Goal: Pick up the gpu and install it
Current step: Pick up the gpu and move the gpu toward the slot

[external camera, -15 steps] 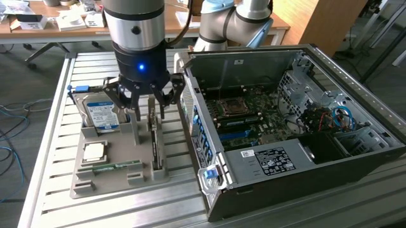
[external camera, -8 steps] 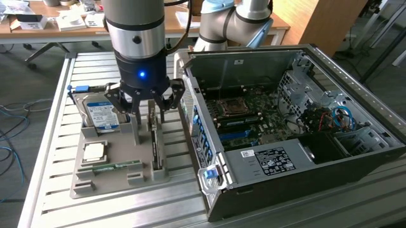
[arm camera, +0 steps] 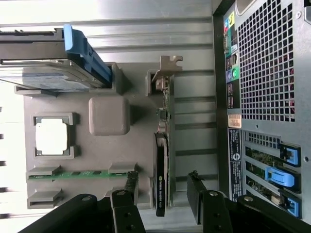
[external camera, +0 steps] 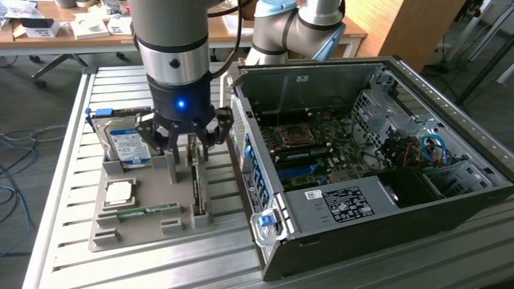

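The gpu (external camera: 195, 183) stands on edge in a slot of the grey holder (external camera: 144, 232), a thin dark card with its silver bracket (arm camera: 167, 65) at the far end. My gripper (external camera: 186, 139) hangs just above it, open. In the wrist view the gpu (arm camera: 161, 145) runs between the two black fingers (arm camera: 130, 187), which stand on either side of it with a gap on each side. The gripper (arm camera: 163, 178) holds nothing.
The holder (arm camera: 109, 116) also carries a hard drive (external camera: 124, 144) with a blue-white label, a square processor (external camera: 120, 192) and a green memory stick (external camera: 148, 211). The open computer case (external camera: 362, 180) lies close on the exterior view's right, motherboard (external camera: 313, 150) exposed, blue slot latches (arm camera: 282, 177) at its back.
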Robot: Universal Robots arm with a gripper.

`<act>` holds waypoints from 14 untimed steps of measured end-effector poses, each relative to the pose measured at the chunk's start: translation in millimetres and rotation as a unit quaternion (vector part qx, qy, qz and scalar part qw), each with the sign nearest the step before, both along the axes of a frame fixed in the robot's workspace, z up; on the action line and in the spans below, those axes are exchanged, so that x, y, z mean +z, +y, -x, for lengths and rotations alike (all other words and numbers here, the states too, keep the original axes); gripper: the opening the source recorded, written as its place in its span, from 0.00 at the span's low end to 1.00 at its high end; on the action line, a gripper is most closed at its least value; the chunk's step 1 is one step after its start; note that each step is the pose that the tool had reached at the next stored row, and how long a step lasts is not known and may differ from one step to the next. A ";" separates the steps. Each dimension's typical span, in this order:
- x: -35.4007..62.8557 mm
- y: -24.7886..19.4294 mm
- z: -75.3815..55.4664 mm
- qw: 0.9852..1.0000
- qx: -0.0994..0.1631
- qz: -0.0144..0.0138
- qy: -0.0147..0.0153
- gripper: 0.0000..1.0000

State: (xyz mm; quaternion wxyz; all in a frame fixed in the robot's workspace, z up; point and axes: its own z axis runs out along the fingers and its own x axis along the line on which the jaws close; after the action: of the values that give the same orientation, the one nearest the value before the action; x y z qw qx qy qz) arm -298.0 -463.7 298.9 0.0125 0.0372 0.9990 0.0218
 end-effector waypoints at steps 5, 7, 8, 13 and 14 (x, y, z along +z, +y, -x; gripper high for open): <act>-8.2 0.0 0.0 1.000 0.000 0.000 0.000 0.53; -11.3 0.0 0.0 1.000 0.000 0.000 0.000 0.53; -12.8 0.0 0.0 1.000 0.000 0.000 0.000 0.53; -20.6 0.0 0.1 1.000 0.000 0.000 0.000 0.53; -22.0 0.0 0.1 1.000 0.000 0.000 0.000 0.53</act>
State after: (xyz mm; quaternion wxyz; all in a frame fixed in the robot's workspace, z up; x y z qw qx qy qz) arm -298.1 -463.7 276.9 0.0125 0.0372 0.9990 0.0218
